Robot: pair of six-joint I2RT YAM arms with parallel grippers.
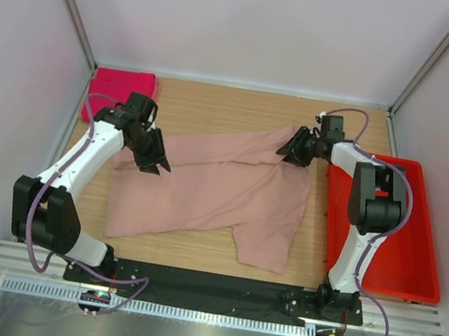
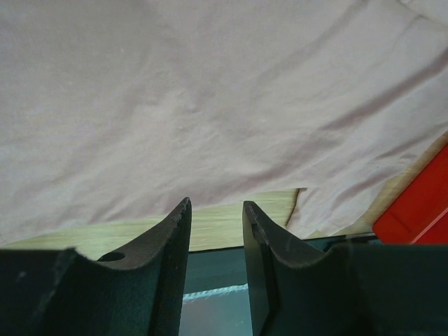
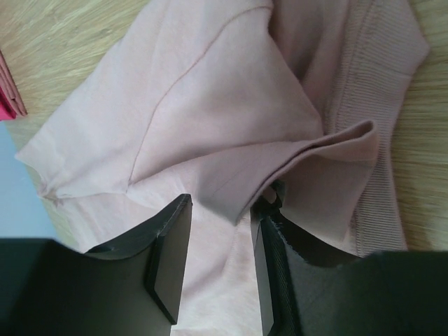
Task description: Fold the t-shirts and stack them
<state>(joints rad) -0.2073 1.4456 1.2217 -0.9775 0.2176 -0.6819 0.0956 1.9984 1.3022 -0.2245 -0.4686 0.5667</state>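
The pale pink t-shirt (image 1: 212, 188) lies spread and rumpled on the wooden table. The magenta t-shirt (image 1: 121, 90) sits folded at the back left corner. My left gripper (image 1: 155, 161) hovers at the pale shirt's left edge. In the left wrist view this gripper (image 2: 215, 203) is open with only table showing between its fingers, and the pale shirt (image 2: 210, 105) lies beyond the tips. My right gripper (image 1: 289, 153) is at the shirt's back right corner. There it (image 3: 222, 206) stands open over the cloth (image 3: 210, 105), with a raised fold (image 3: 308, 161) draped on its right fingertip.
A red plastic bin (image 1: 405, 250) stands along the table's right side, close to the right arm, and its corner shows in the left wrist view (image 2: 420, 203). A black mat (image 1: 205, 284) runs along the near edge. White walls enclose the table.
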